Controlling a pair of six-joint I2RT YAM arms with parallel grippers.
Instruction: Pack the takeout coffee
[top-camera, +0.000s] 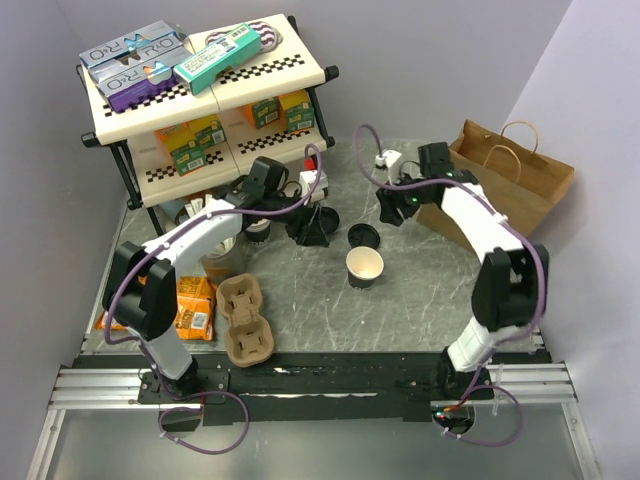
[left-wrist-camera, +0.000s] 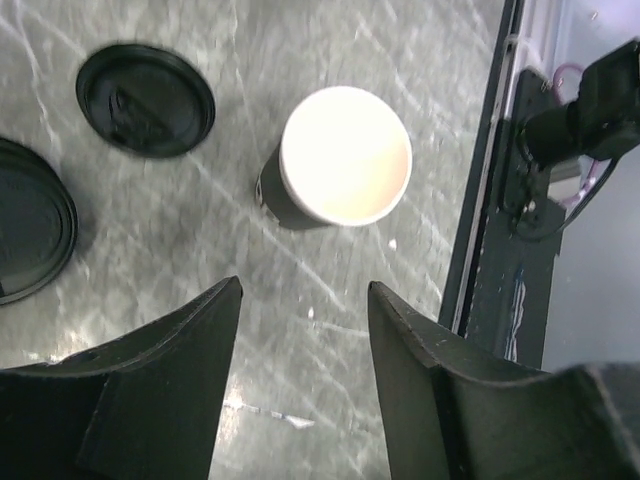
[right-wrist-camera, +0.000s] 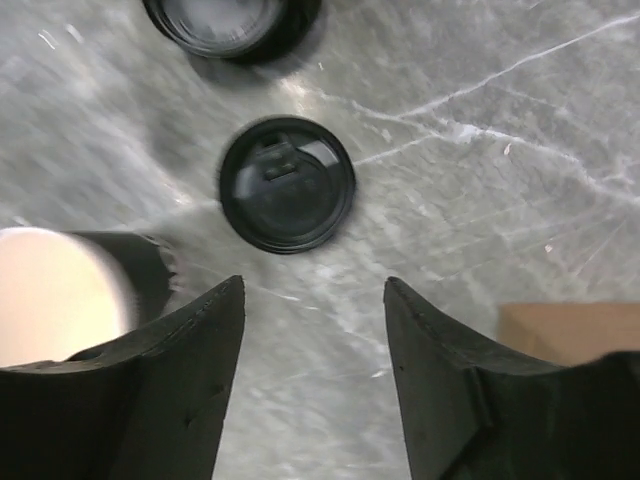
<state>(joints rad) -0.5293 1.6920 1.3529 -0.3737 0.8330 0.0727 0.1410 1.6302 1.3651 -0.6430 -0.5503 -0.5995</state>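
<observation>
Both part-open and empty: left fingers (left-wrist-camera: 303, 290) squarely facing the lidless paper cup (left-wrist-camera: 345, 155), upright on the surface (left-wrist-camera: 180, 200) with mouth up, right fingers (right-wrist-camera: 312, 290) facing its black lid (right-wrist-camera: 287, 197), flat just beside the cup, slightly right of the table's centre.

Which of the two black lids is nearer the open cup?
The lid just behind the cup; the other lid lies farther left, beside the left end effector.
</observation>
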